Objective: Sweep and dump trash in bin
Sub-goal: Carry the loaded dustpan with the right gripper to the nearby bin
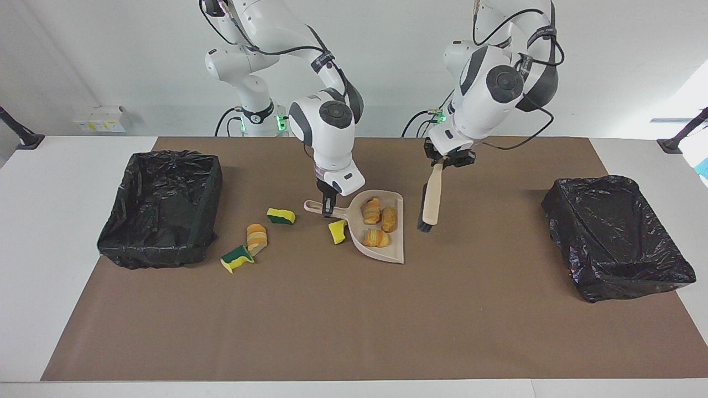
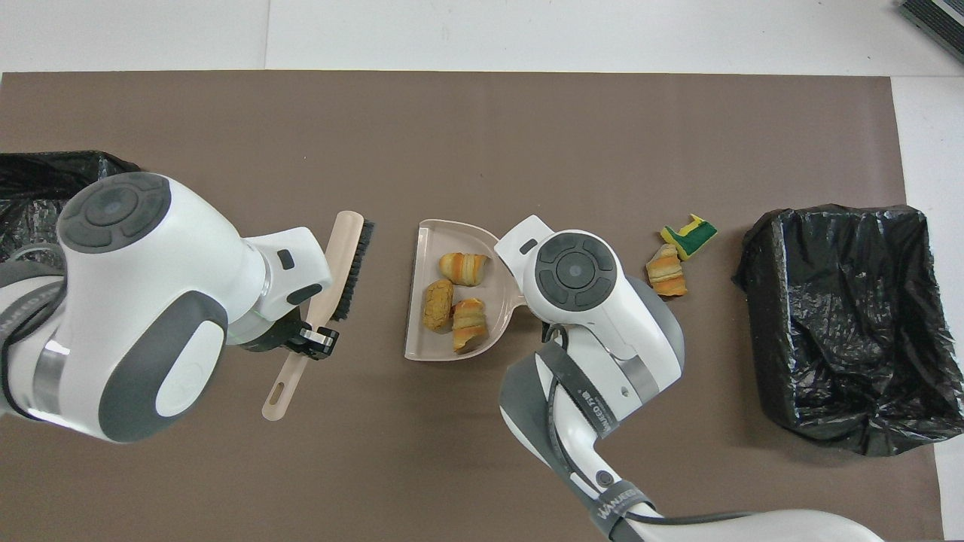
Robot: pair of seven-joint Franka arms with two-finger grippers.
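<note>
A beige dustpan (image 1: pixel 390 252) (image 2: pixel 419 342) is held just above mid-mat with three golden-brown bread pieces of trash (image 1: pixel 371 210) (image 2: pixel 463 268) in it. My right gripper (image 1: pixel 328 208) is shut on its handle; in the overhead view the wrist hides that grip. My left gripper (image 1: pixel 449 160) (image 2: pixel 310 340) is shut on the handle of a beige brush (image 1: pixel 432 199) (image 2: pixel 345 260), which hangs bristles down beside the pan's open edge. More trash lies on the mat: a yellow sponge chunk (image 1: pixel 338 231) near the pan, a sponge (image 1: pixel 281 216), a bread piece (image 1: pixel 256 237) (image 2: pixel 666 271) and a green-backed sponge (image 1: pixel 237 258) (image 2: pixel 689 235).
A bin lined with a black bag (image 1: pixel 166 210) (image 2: pixel 843 316) stands toward the right arm's end of the table. A second black-lined bin (image 1: pixel 614 237) (image 2: pixel 38 211) stands toward the left arm's end. The brown mat (image 1: pixel 354 320) covers the table's middle.
</note>
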